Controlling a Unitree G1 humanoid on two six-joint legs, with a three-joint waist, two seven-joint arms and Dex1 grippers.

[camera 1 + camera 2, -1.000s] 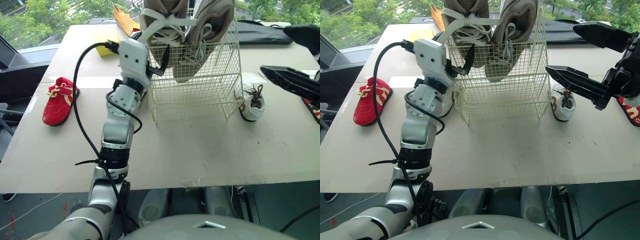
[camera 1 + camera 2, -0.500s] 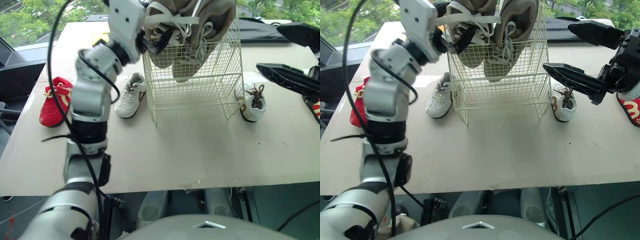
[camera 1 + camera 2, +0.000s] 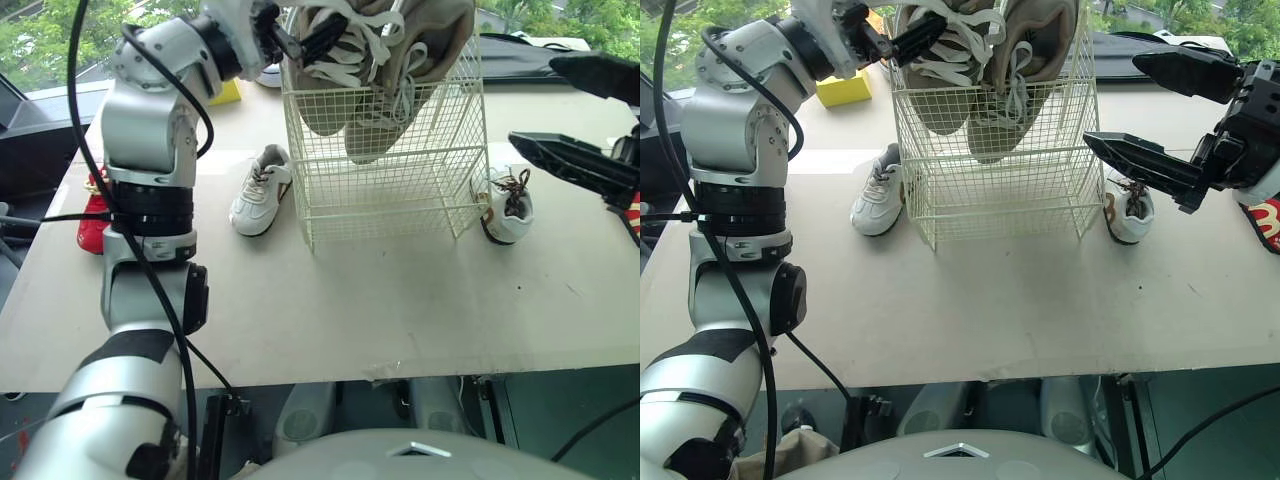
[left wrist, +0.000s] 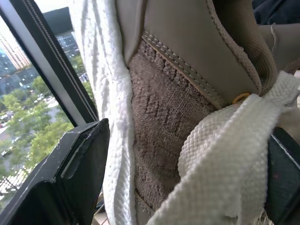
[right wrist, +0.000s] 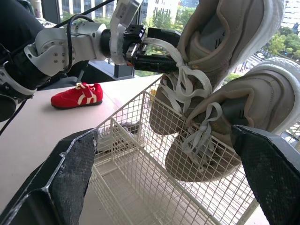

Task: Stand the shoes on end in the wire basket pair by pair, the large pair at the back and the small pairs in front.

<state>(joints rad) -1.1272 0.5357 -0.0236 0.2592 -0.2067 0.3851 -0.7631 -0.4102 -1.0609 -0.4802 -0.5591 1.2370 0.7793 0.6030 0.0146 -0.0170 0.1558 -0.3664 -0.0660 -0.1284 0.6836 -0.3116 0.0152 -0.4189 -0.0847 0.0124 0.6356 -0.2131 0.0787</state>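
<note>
A white wire basket (image 3: 400,190) stands mid-table with two large tan shoes on end in it. My left gripper (image 3: 305,40) is up at the basket's top left, open at the left tan shoe (image 3: 325,95) with that shoe's white lace (image 5: 176,58) between its fingers (image 4: 70,178). The other tan shoe (image 3: 425,60) leans beside it. My right gripper (image 3: 1111,101) hangs open just right of the basket, above a small white shoe (image 3: 505,205). The white shoe's mate (image 3: 260,190) lies left of the basket. A small red shoe (image 5: 77,93) lies at the far left.
Another red shoe (image 3: 1265,220) peeks in at the right edge. A yellow block (image 3: 843,88) and a black bag (image 3: 525,70) sit at the back of the table. The beige tabletop (image 3: 400,300) in front of the basket is bare.
My left arm has swung up and out to the left, uncovering the white shoe beside the basket, while its gripper stays at the tan shoe. The right gripper has barely moved.
</note>
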